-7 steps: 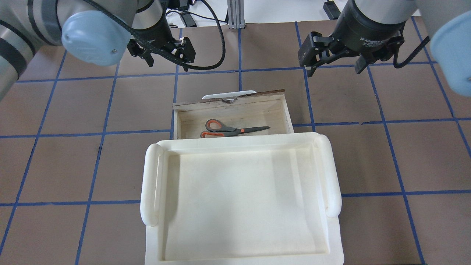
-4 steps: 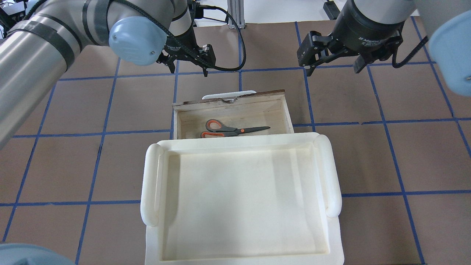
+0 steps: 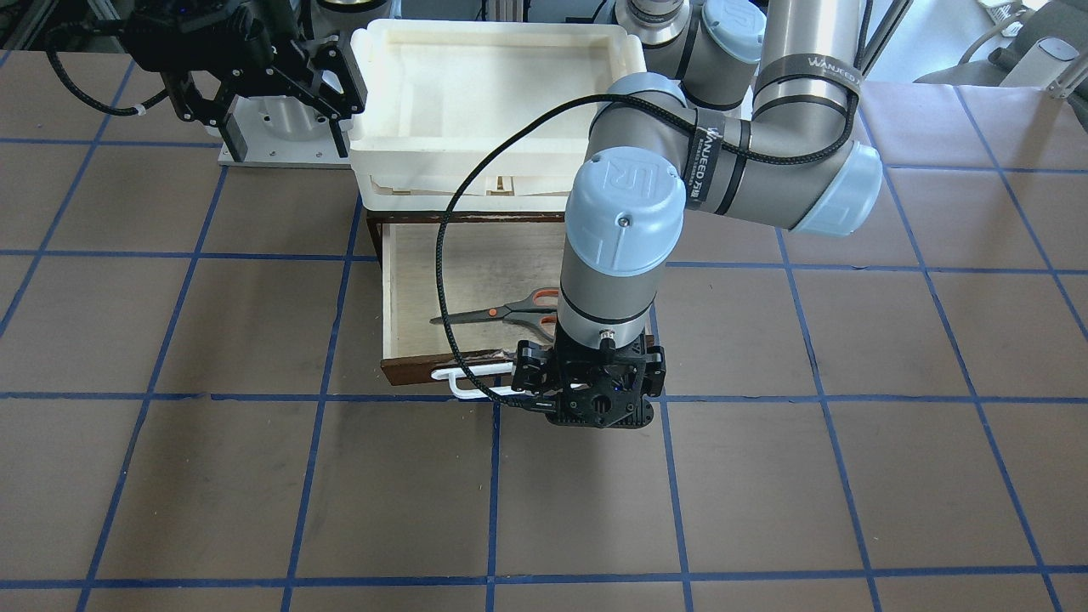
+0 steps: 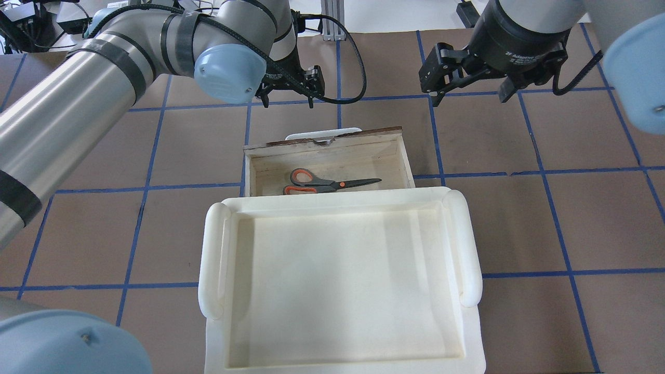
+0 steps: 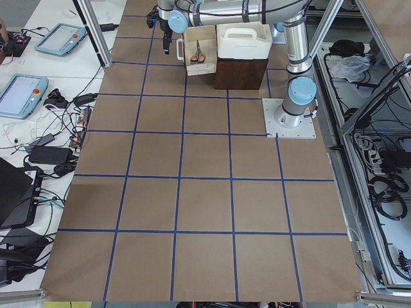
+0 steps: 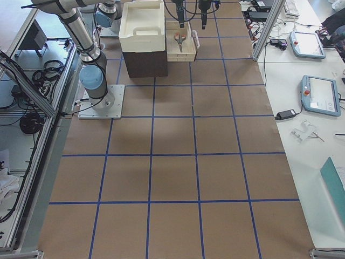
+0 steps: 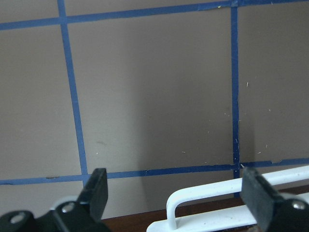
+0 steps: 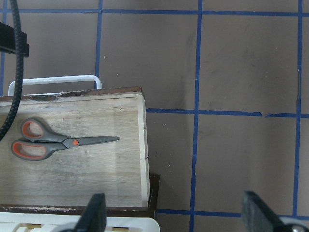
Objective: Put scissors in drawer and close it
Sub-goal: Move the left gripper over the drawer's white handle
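Left gripper [image 4: 289, 102] shifted nearer drawer [image 4: 363, 139], pointing down.

1. The drawer [image 3: 442, 272] stands pulled open midway along the bench [image 3: 170, 484]. It comes out from under a cream tray [image 3: 374, 51] at the robot-side edge. Its dark front and white handle [image 3: 472, 371] face the operators' edge.
2. The scissors [image 3: 497, 314] lie flat on the plywood floor, blades toward the bench end on the robot's right. The left arm partly hides their handles.
3. The left gripper [image 3: 592, 408] points down over the drawer front, covering one end of the handle.
4. The right gripper [image 3: 285, 119] hangs near the robot-side edge beside the tray, fingers spread.
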Controlling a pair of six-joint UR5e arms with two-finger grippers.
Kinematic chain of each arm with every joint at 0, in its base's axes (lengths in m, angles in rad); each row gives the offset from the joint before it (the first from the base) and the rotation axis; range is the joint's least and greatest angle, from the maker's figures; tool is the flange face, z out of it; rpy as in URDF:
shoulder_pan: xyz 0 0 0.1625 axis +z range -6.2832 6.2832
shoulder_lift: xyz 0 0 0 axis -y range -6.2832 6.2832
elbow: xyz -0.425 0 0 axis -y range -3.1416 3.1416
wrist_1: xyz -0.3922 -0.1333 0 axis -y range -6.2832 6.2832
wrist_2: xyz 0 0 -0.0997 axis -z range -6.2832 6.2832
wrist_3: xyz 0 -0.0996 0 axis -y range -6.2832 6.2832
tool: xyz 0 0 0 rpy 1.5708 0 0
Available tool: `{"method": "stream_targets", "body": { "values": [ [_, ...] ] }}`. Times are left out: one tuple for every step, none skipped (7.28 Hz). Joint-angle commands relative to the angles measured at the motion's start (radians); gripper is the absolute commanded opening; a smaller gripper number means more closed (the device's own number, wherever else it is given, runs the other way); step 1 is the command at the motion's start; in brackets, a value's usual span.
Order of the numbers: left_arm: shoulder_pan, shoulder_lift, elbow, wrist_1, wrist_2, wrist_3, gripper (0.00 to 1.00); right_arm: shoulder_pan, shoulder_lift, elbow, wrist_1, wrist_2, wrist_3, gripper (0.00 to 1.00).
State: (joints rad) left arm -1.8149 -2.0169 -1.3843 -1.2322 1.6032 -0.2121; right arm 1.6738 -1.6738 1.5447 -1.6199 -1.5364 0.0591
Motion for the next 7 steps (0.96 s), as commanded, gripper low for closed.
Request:
{"method": "stream_targets", "body": {
  "values": [
    [-0.009, -0.006, 0.007, 0.003, -0.002, -0.036, 1.0, 0.0, 0.0, 0.0, -0.002, -0.005, 0.001, 1.0],
    [-0.018, -0.013, 0.007, 0.0, -0.031, -0.058, 1.0, 0.0, -0.001, 0.0, -0.002, -0.005, 0.001, 1.0],
    [-0.021, -0.017, 0.008, 0.002, -0.042, -0.075, 1.0, 0.0, 0.002, 0.0, -0.003, -0.004, 0.001, 1.0],
    [-0.023, -0.025, 0.01, 0.002, -0.045, -0.076, 1.0, -0.002, 0.003, -0.001, -0.003, -0.004, -0.001, 1.0],
    [-0.024, -0.04, 0.023, 0.005, -0.046, -0.076, 1.0, -0.002, 0.003, 0.0, -0.003, -0.004, -0.005, 1.0],
    [-0.033, -0.051, 0.033, 0.003, -0.043, -0.076, 1.0, -0.002, 0.003, 0.0, -0.003, -0.004, -0.005, 1.0],
    [-0.043, -0.051, 0.033, 0.003, -0.034, -0.076, 1.0, -0.005, 0.002, 0.0, -0.003, -0.01, -0.008, 1.0]
  ]
}}
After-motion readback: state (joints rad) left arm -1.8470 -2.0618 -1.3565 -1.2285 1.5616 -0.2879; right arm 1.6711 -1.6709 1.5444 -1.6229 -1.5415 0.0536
